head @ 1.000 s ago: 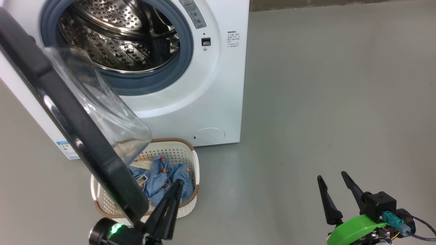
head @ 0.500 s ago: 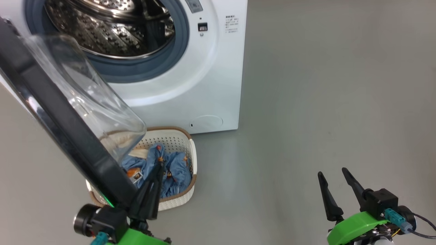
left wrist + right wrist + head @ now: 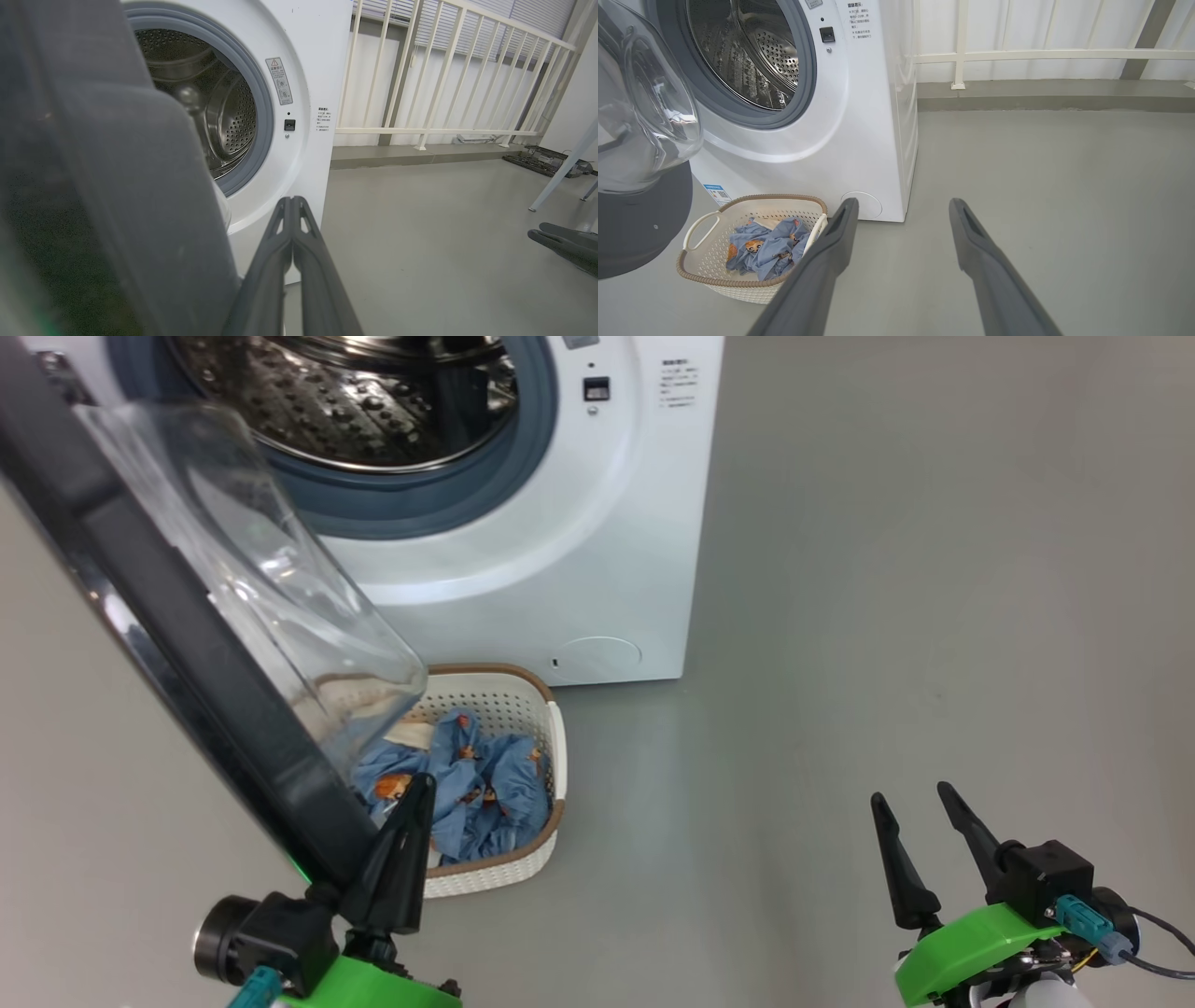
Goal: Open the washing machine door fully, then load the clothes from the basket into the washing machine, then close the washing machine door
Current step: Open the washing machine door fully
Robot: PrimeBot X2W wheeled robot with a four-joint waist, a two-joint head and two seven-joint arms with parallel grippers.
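Closed, empty left tool (image 3: pixel 417 800) at the washing machine door (image 3: pixel 187 644) edge, likely to push it wider; right tool (image 3: pixel 910 795) open, idle.

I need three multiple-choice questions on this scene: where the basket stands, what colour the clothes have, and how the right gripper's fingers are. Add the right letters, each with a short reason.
1. Where does the basket stand?
A. On the floor before the washing machine, partly under its open door
B. On top of the machine
C. On a table

2. What colour are most of the clothes?
A. Red
B. Light blue
C. Black

3. How are the fingers of the right gripper?
A. Apart, holding nothing
B. Pressed together
C. Closed on cloth

Answers: 1 A, it sits on the floor below the door's glass; 2 B, blue cloth with orange-brown prints lies in the basket; 3 A, bare floor shows between them.
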